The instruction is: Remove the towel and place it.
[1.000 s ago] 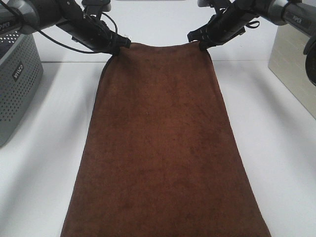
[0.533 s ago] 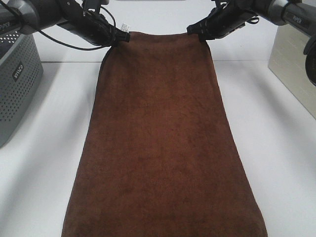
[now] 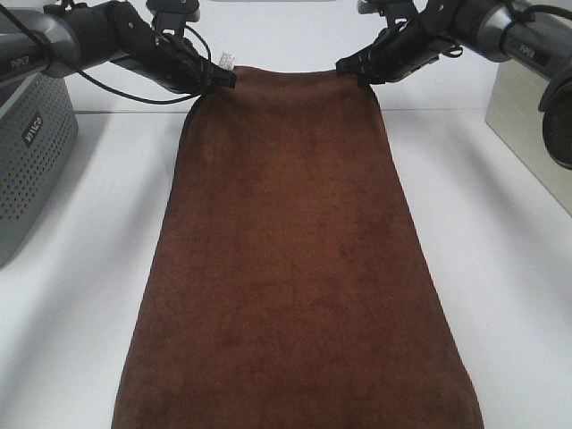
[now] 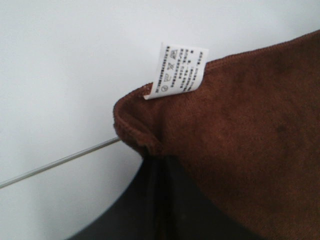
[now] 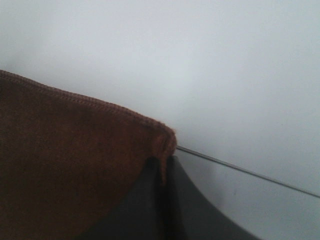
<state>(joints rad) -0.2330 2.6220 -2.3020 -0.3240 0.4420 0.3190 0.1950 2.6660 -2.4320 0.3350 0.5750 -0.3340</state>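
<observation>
1. The white table [image 3: 80, 295] takes up most of what I see from above, running from the near edge back to the pale wall.
2. The towel [image 3: 295, 268], dark brown terry cloth, lies lengthwise down the middle of the table. Its near end runs out of view, and its far short edge is lifted and stretched level between the two arms.
3. A grey perforated basket [image 3: 31, 152] stands at the left edge of the table, well apart from the towel.
4. A pale box [image 3: 527, 125] stands at the right edge.
5. The left gripper [image 3: 223, 79] is clamped tight on the towel's far left corner; its dark fingers [image 4: 150, 200] pinch the hem.
6. The right gripper [image 3: 350, 66] is likewise closed hard on the far right corner [image 5: 162, 142].
7. A small white tag [image 4: 177, 70] with printed care symbols stands up from the hem just beside the left gripper.
</observation>
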